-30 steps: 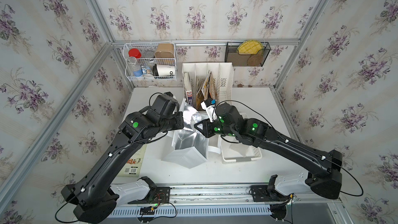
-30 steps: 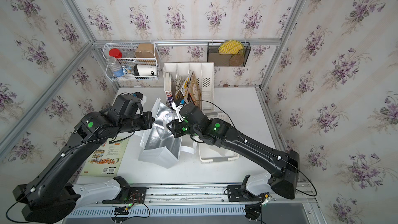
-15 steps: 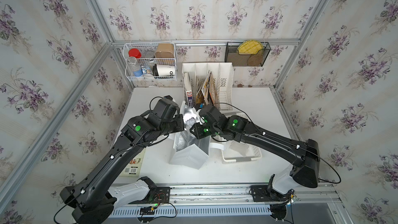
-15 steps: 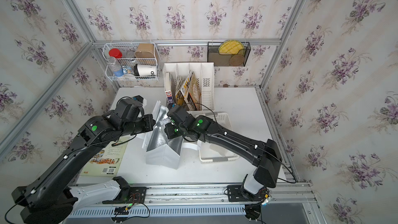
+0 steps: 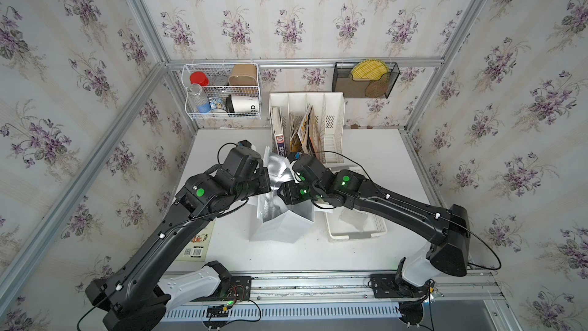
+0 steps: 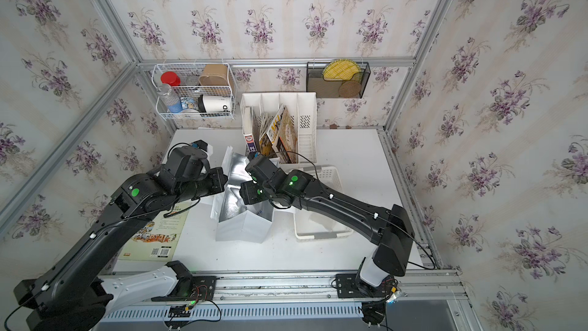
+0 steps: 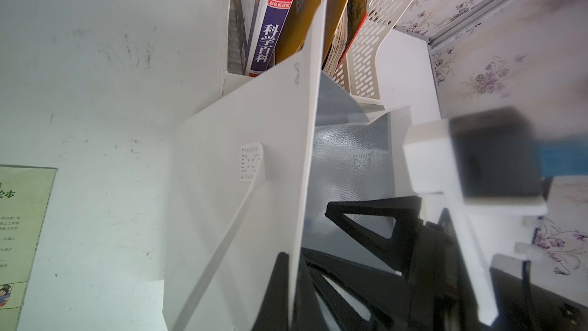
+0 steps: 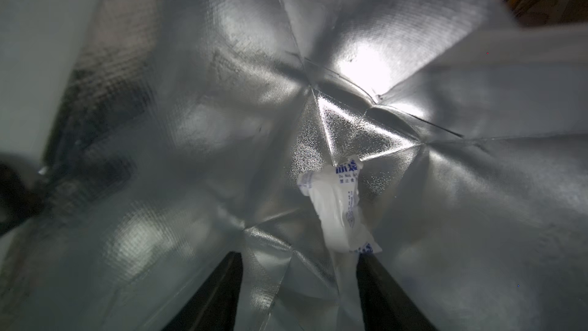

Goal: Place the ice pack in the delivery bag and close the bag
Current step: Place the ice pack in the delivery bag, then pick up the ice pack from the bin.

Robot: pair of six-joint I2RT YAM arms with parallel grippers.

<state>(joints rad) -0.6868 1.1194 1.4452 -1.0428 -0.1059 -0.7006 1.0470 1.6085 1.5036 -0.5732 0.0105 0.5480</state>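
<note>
floral wallpaper, white table, foil-lined delivery bag, white basket beside it

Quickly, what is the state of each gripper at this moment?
Left gripper: shut on the delivery bag wall.
Right gripper: open, holding nothing; the ice pack is inside the bag, beyond its tips.

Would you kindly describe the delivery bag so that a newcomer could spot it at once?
On the white table, look just in front of the upright file rack. The delivery bag stands open there; unlike the perforated basket beside it, it is soft, with a shiny silver lining.
</note>
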